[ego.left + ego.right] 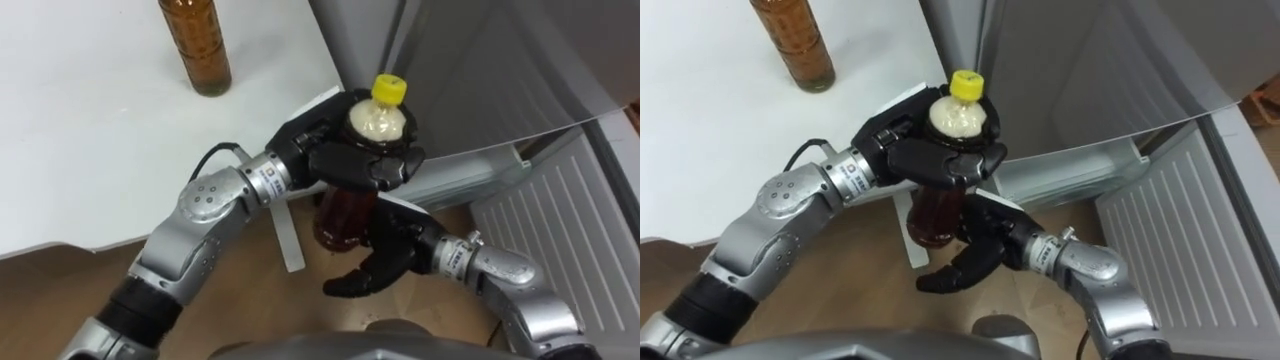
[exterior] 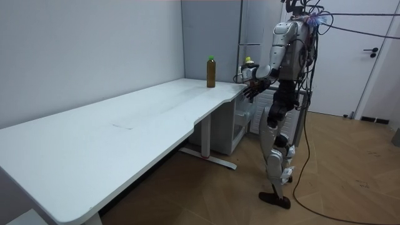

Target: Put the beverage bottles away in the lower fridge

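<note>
— What stands left of the hands?
— A ribbed amber bottle (image 1: 200,45) on the smooth white table (image 1: 90,150).
— And the drink?
— The left hand (image 1: 365,160) wraps its fingers round the shoulder of the yellow-capped bottle (image 1: 378,118), clear of the table. Beneath it the right hand (image 1: 385,265) hangs loosely bent, clasping nothing. Further right is the grey fridge (image 1: 480,60).

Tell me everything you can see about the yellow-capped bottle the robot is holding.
The bottle looks like clear plastic, with a yellow cap, a pale shoulder and dark brown drink below. It is upright, in the air off the white table, beside the fridge. The left hand is curled round its upper body; the right hand lies against its lower part, fingers loosely curved.
</note>
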Controlling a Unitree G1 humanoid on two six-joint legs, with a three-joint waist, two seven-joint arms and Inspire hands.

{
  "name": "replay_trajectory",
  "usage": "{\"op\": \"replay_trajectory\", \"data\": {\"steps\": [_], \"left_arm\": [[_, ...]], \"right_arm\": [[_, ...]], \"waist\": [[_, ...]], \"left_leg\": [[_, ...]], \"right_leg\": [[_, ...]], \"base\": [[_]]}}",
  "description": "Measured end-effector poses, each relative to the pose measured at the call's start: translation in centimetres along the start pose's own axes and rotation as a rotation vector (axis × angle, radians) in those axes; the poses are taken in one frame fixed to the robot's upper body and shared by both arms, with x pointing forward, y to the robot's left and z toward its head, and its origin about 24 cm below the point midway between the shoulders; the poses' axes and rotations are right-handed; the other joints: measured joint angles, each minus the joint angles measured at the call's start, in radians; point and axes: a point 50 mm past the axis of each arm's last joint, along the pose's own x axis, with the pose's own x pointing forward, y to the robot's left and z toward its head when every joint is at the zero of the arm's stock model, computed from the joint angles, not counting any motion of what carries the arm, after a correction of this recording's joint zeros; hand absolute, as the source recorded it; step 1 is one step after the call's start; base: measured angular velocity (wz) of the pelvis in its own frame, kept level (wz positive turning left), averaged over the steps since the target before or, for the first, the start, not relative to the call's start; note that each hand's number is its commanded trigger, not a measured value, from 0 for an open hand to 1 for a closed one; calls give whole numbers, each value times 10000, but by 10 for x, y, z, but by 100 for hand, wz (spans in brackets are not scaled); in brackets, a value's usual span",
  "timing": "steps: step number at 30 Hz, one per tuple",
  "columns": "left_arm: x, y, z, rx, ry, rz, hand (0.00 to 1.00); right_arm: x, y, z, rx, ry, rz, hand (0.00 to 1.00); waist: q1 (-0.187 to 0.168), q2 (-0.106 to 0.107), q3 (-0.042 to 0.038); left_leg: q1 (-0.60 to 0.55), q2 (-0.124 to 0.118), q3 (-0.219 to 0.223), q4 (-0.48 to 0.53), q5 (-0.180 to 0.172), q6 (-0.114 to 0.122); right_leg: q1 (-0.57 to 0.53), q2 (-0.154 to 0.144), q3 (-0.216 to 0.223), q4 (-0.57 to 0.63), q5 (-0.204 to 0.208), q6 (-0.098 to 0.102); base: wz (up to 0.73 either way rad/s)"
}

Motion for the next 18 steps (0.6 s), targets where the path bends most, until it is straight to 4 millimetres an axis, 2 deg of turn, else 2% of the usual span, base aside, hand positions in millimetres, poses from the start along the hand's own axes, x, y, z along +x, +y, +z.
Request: {"op": "replay_trajectory", "data": {"steps": [6, 14, 18], "left_arm": [[-4, 7, -16, -270, 644, 319, 100], [-4, 3, -26, -344, 992, 157, 100], [-4, 0, -29, -346, 1152, -9, 100]], "right_arm": [[-1, 1, 2, 21, 35, 167, 0], [0, 4, 3, 212, -17, 391, 0], [0, 5, 2, 874, -310, 413, 0]], "waist": [[177, -11, 1], [177, 28, 6], [218, 94, -4]], "left_leg": [[-28, -2, 8, 25, -2, -2], [-35, -6, 54, 14, -2, -2], [-264, 9, 105, 24, -2, -2]], "right_leg": [[-38, -7, -8, 16, 5, -7], [-35, -13, -24, 26, 9, -11], [-293, 0, -26, 50, 70, -21]], "base": [[0], [0], [0]]}}
